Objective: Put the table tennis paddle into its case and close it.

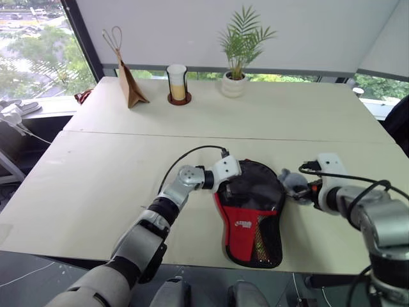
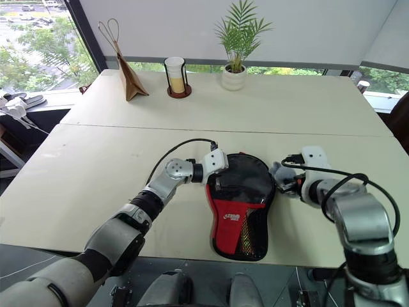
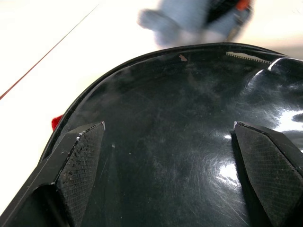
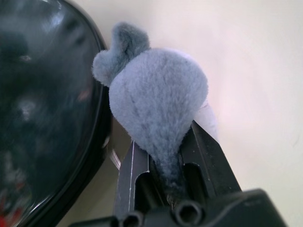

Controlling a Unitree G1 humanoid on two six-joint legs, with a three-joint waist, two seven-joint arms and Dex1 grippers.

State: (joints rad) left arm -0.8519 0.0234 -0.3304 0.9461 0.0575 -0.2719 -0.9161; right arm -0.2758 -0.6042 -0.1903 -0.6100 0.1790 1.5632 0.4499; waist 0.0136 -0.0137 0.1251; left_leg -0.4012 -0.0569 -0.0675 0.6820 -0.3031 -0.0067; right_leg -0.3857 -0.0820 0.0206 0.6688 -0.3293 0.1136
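The case (image 1: 250, 211) is lying on the table (image 1: 96, 185), near the front edge. The fluffy ball (image 1: 294, 183) is held in the right gripper just right of it. A bag (image 1: 131, 86), cup (image 1: 177, 83) and plant (image 1: 238, 57) are standing far behind.

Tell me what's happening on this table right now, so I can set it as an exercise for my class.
A two-armed robot is working on a black paddle-shaped fabric case with a red panel and mesh pocket, lying flat on the pale wooden table. Its left gripper rests open over the case's round end. Its right gripper is shut on a small grey-blue fluffy ball right beside the case's edge. A paper bag, a cup and a potted plant stand along the far edge.
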